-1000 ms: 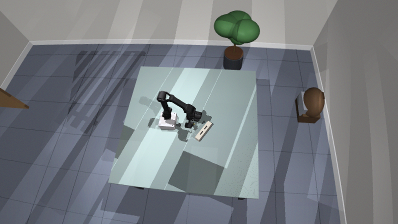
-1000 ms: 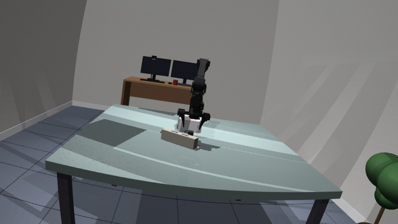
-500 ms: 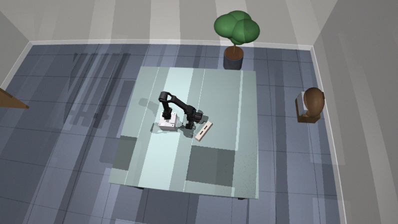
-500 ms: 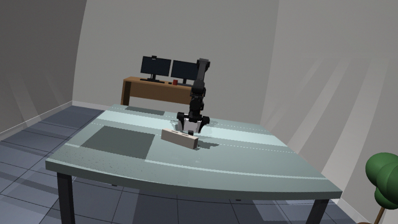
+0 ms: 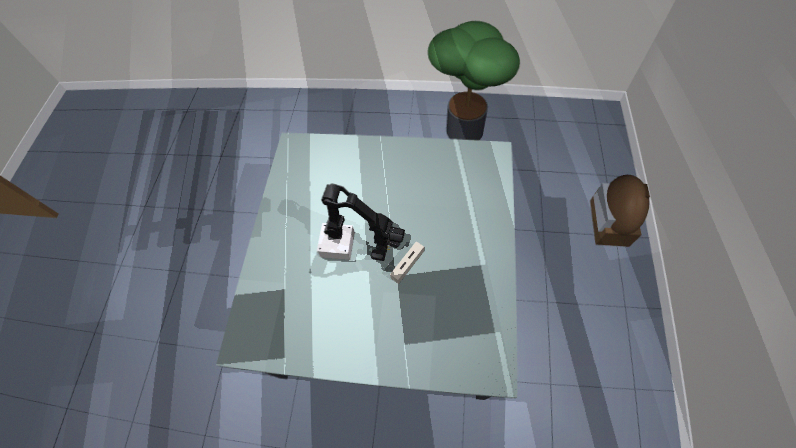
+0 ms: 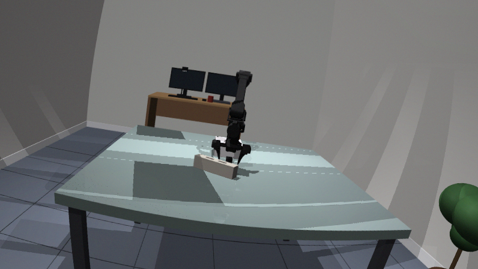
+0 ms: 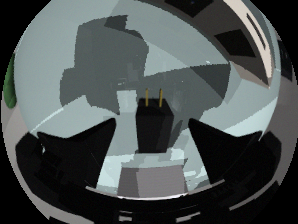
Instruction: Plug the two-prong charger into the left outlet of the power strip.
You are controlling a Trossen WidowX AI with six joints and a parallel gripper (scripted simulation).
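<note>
The black two-prong charger (image 7: 154,131) (image 6: 229,160) stands on the table between the spread fingers in the wrist view, its two brass prongs toward the top of that view. My gripper (image 7: 153,121) (image 6: 229,161) (image 5: 392,251) is open, tilted down around the charger, with a gap on each side between finger and charger. The cream power strip (image 5: 397,274) (image 6: 217,167) (image 7: 267,65) lies diagonally on the table beside the gripper, with two dark outlet slots on its top. In the wrist view it is partly cut off at the upper right. The charger cannot be made out in the top view.
The pale green table (image 5: 445,189) (image 6: 284,190) carries the arm's white base (image 5: 335,242), which stands behind the gripper in the exterior view. Off the table are a potted plant (image 5: 473,55), a brown chair (image 5: 627,204) and a desk (image 6: 190,111) with two monitors.
</note>
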